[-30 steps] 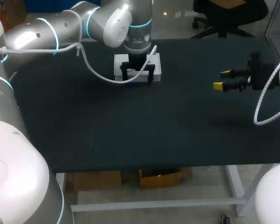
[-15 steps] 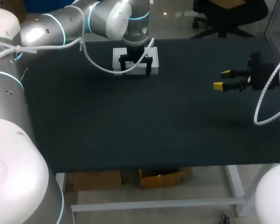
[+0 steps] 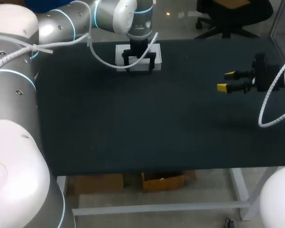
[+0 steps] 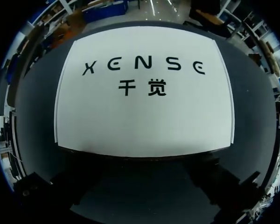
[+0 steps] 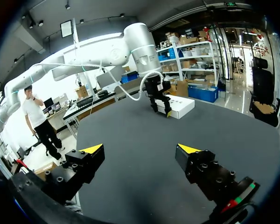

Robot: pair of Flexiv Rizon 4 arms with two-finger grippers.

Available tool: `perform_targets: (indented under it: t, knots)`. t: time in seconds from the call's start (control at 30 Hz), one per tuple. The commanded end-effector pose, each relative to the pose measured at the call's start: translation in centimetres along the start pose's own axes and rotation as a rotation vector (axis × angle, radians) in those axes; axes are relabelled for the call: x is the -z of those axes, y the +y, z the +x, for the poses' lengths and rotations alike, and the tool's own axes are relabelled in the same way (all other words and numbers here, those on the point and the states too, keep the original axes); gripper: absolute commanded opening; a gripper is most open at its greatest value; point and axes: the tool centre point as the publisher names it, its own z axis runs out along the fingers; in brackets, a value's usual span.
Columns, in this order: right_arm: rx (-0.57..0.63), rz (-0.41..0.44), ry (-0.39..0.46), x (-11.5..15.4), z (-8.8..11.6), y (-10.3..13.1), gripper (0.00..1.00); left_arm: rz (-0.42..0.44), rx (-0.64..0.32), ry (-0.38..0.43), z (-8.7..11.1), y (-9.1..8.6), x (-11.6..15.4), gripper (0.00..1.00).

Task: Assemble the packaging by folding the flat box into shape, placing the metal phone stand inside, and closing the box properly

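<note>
Reading this as a final squaring or nudging step. The white box [image 4: 144, 116] sits flat at the far side of the desk [image 3: 156, 123], printed face up, and looks already folded with the lid down.

Left tool [image 3: 140, 64] is at the box's near edge, fingers spread wide and clamped on nothing. The box lies ahead of them, not between. Contact with the near wall is likely but unconfirmed.

To do it well:
- set both fingers square to that wall so the box doesn't yaw
- go slow, since the desk's far edge is near

Right tool [image 5: 141, 149] is released and empty, hanging over the desk's right side, well apart from the box.

Hidden:
- phone stand not visible anywhere; possibly inside, can't tell
- the left wrist covers the box's middle in the head view
- lid tab tuck not visible
</note>
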Motion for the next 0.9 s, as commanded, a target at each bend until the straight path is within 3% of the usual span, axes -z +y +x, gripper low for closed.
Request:
perform_targets:
  t: [0.03, 0.27, 0.57, 0.7, 0.9]
  knots:
    - [0.001, -0.005, 0.005, 0.1, -0.1, -0.1, 1.00, -0.033, -0.007, -0.003, 0.2, 0.9, 0.6, 1.00]
    - [0.001, -0.005, 0.005, 0.1, -0.1, -0.1, 1.00, 0.059, -0.015, 0.032, -1.3, 6.5, 3.0, 1.00]
    - [0.001, -0.005, 0.005, 0.1, -0.1, -0.1, 1.00, 0.318, -0.104, 0.097, -4.0, 13.6, 7.3, 1.00]
    - [0.001, -0.005, 0.005, 0.1, -0.1, -0.1, 1.00, 0.394, -0.139, 0.121, -4.8, 15.5, 7.7, 1.00]
    - [0.001, -0.005, 0.005, 0.1, -0.1, -0.1, 1.00, 0.499, -0.217, 0.223, -5.5, 17.7, 8.3, 1.00]
